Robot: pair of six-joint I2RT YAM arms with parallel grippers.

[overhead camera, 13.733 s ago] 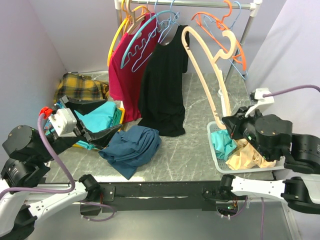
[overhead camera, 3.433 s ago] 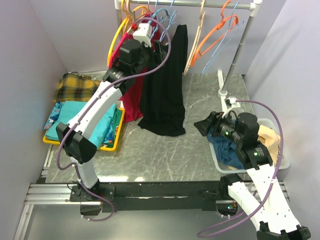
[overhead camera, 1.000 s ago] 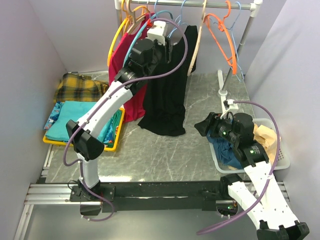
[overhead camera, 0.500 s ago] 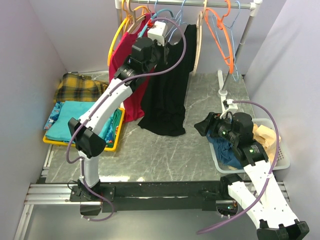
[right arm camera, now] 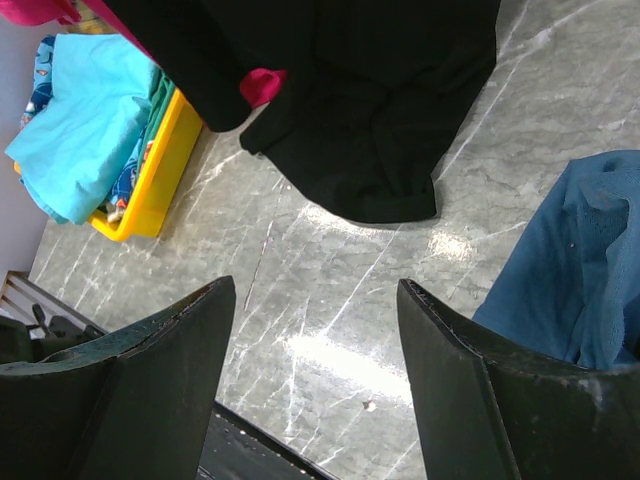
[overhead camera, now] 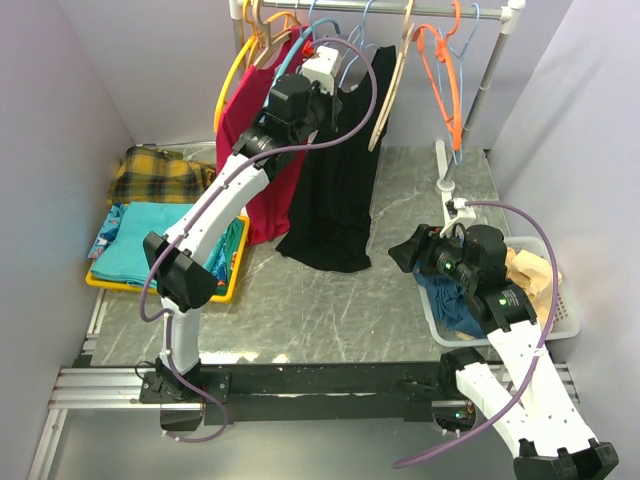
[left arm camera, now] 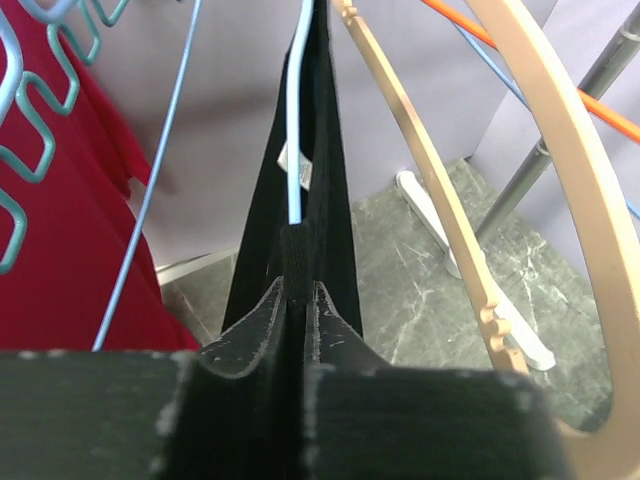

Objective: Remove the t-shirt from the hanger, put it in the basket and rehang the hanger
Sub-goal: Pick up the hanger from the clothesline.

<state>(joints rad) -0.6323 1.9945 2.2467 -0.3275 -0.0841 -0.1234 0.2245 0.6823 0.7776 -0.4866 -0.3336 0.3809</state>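
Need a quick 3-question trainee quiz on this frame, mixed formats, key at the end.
1. True or false: the left gripper is shut on the black t-shirt.
2. Pick one. The right gripper is: A) open, above the table; B) shut on an orange hanger; C) holding the red shirt.
3. Fill in the colour: the black t-shirt hangs on a light ___ hanger.

Key: 1 true; 2 A; 3 blue.
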